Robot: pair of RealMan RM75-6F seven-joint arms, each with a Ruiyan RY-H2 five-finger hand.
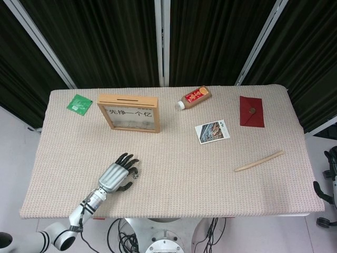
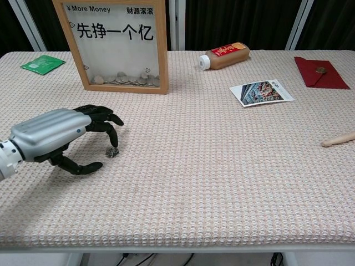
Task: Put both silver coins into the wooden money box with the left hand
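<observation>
A single small silver coin (image 2: 112, 152) lies on the woven table cover, also visible in the head view as the coin (image 1: 135, 176). My left hand (image 2: 61, 136) hovers low over the cover just left of it, palm down. Its dark fingers (image 2: 105, 119) curl down, and one fingertip reaches the coin's far edge. The thumb (image 2: 83, 167) stays apart to the left, so nothing is gripped. The wooden money box (image 2: 116, 44) stands upright at the back left with coins behind its glass; its top slot (image 1: 128, 98) shows from above. My right hand (image 1: 327, 182) hangs off the table's right side.
A green packet (image 2: 42, 63) lies left of the box. A brown bottle (image 2: 224, 56) lies on its side at the back middle, a postcard (image 2: 262, 92) right of it, a red envelope (image 2: 321, 72) at far right, and a wooden stick (image 1: 258, 161) nearer the front right.
</observation>
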